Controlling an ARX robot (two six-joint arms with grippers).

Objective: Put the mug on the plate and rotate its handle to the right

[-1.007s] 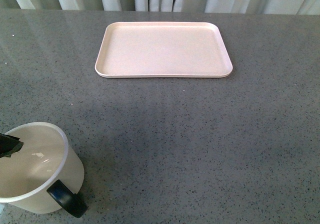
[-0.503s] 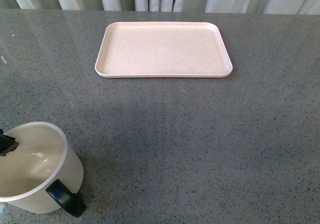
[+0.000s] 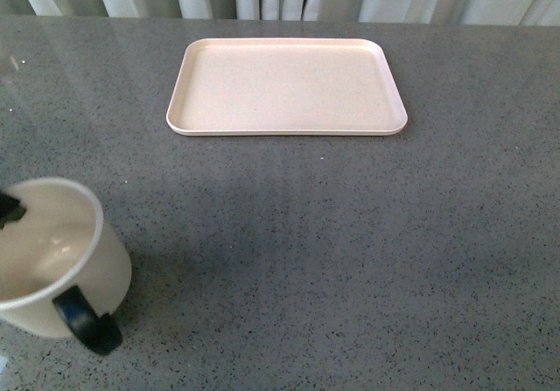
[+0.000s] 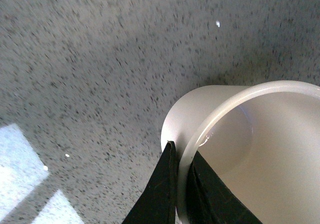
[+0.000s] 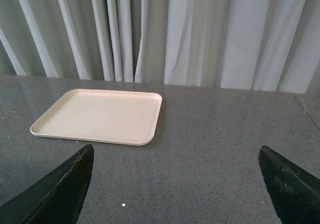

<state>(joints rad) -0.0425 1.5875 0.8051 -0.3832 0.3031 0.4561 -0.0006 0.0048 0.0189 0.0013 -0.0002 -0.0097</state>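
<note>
Transport step: left claw (image 4: 181, 151) pinches mug (image 3: 52, 260) rim; right claw (image 5: 175, 151) spread. Next: move mug to plate (image 3: 289, 85), then turn handle (image 3: 83, 321) right.

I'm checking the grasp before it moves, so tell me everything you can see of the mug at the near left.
The mug is cream-white, glossy like ceramic, cylindrical and empty, mouth up and slightly tilted. Its black loop handle points toward the camera. It is at the near left of the grey counter. The left gripper pinches its rim, one finger inside, one outside. Whether its base touches the counter is unclear.
</note>
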